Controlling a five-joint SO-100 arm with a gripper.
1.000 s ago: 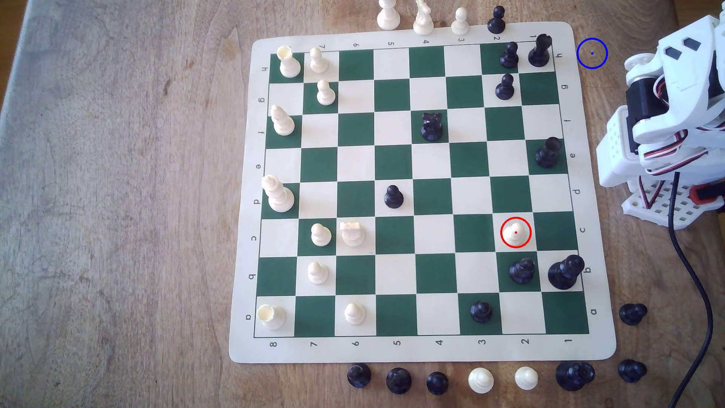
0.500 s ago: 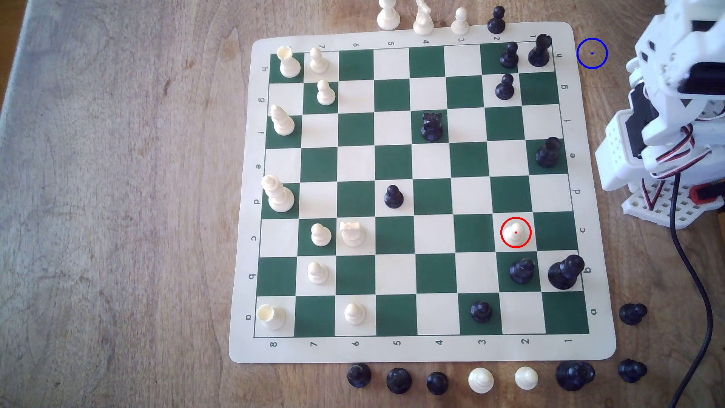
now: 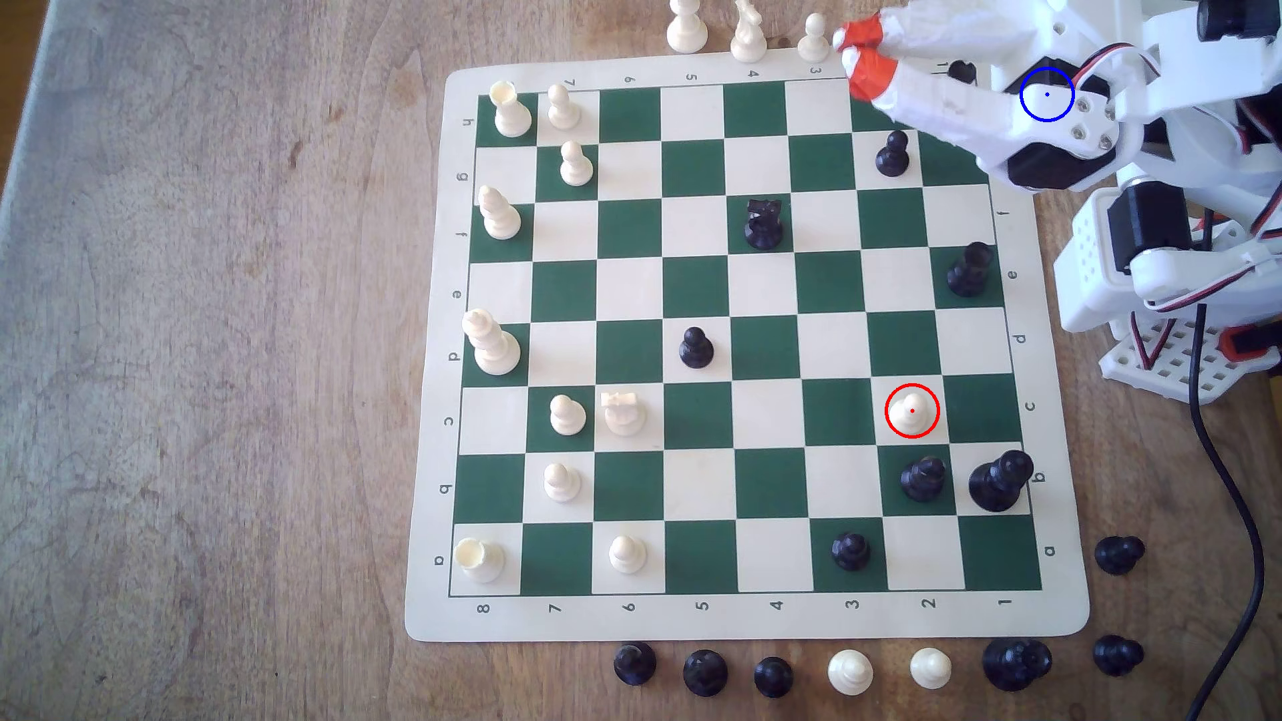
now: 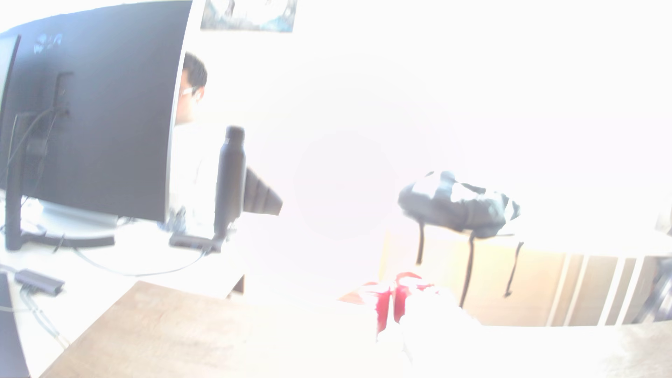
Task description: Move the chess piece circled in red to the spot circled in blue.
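The chess piece (image 3: pixel 911 409) stood upright inside its red ring on a light square of the chessboard (image 3: pixel 735 617), in the row lettered c, with a black piece (image 3: pixel 922 478) on the next square toward the exterior view's bottom. The claw (image 3: pixel 855 50), its orange-tipped fingers (image 3: pixel 870 73) pressed together and empty, hung over the board's far corner at the exterior view's upper right, well apart from that pawn. The arm's white body lay across the spot (image 3: pixel 1047 94), hiding the desk (image 3: pixel 208 346) there.

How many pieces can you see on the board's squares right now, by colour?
Cream pieces: 11
Black pieces: 8, one half hidden behind the tool
Total: 19
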